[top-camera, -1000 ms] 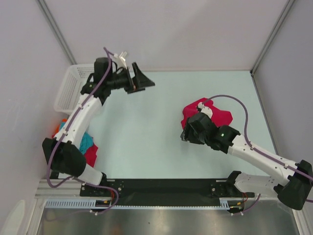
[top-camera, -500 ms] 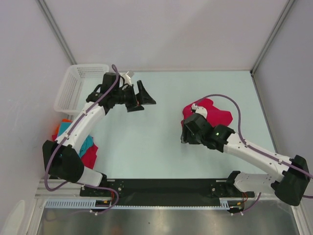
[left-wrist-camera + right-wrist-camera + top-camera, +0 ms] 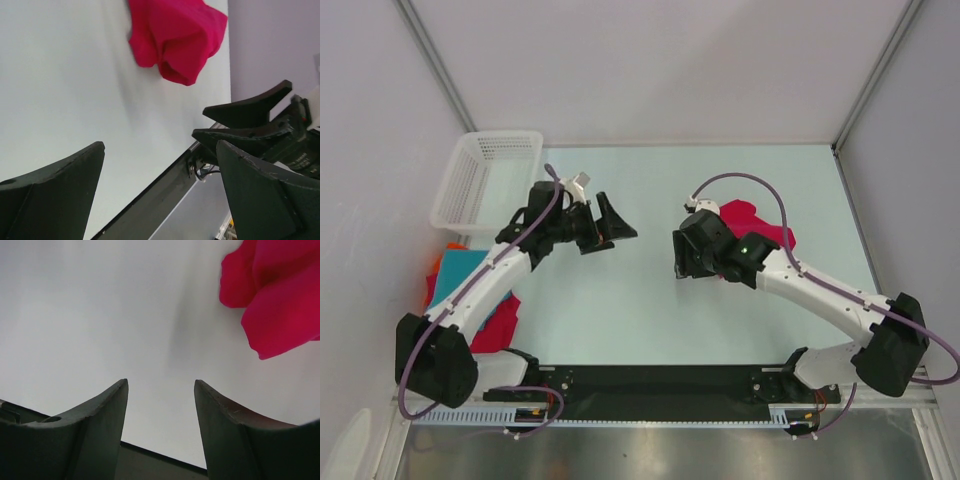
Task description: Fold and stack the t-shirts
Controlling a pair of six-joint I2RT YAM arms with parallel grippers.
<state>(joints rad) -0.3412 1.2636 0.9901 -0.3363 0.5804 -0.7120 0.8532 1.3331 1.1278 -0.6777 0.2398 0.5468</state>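
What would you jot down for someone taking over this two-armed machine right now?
The left pincer is open and empty, over the pale table left of centre.
The right pincer is open and empty, beside the crumpled crimson-red cloth t-shirt and not touching it.
The pile of teal, red and orange cloth shirts lies at the near left edge.
Done: that pile, as far as can be seen.
Left: spread and fold the crimson shirt, then add it to the pile.
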